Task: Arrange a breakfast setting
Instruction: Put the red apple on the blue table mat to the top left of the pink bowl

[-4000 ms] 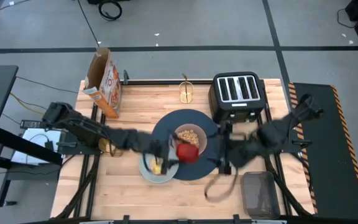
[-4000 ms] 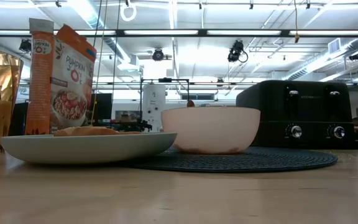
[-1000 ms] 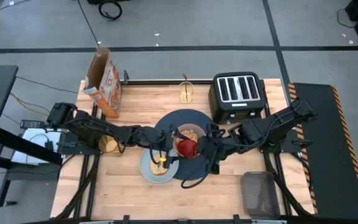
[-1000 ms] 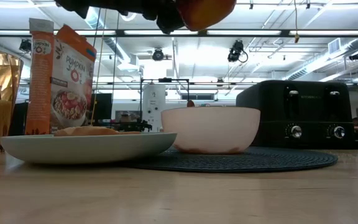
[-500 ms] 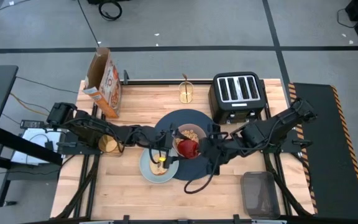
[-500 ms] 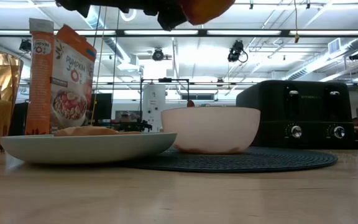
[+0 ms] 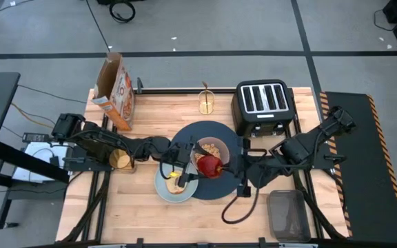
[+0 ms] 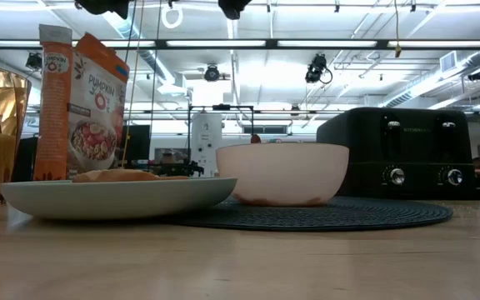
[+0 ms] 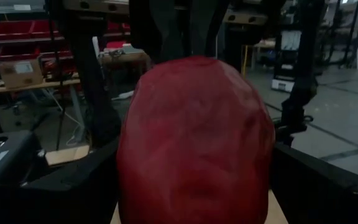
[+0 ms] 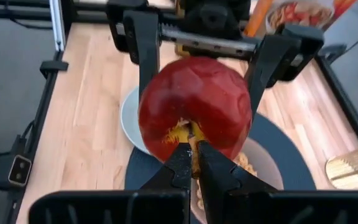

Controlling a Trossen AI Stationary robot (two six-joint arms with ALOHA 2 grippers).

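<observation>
The red apple (image 7: 210,165) hangs in the air above the tan bowl (image 7: 214,147) on the dark-blue placemat (image 7: 187,136), between my two grippers. My left gripper (image 7: 204,166) reaches in from the left and is closed around it. My right gripper (image 10: 192,152) is shut at its stem end. The pale-blue plate (image 8: 119,198) with round toasted bread (image 8: 115,175) sits with its rim over the placemat's near left edge. The amber cup (image 7: 207,103), with a thin gold spoon (image 7: 204,87) standing in it, is at the far edge. My left gripper holds the apple's two opposite sides (image 10: 151,106) between its fingers (image 10: 143,50), coming level from the table's left. The apple fills the gap between them and is lifted clear of the bowl. My right gripper's shut fingertips (image 10: 184,158) meet at the apple's stem hollow (image 10: 188,132), coming from the table's right. The stem shows right above the tips.
A black toaster (image 7: 264,107) stands at the far right beside the placemat. An orange cereal box (image 7: 116,89) is at the far left. A golden round container (image 7: 120,161) sits at the left edge and a dark tray (image 7: 287,213) at the near right.
Both grippers have gone up with the apple, which has left the top of the low view. In the high view my right arm's elbow has swung toward the table's right edge, and more of the apple shows.
</observation>
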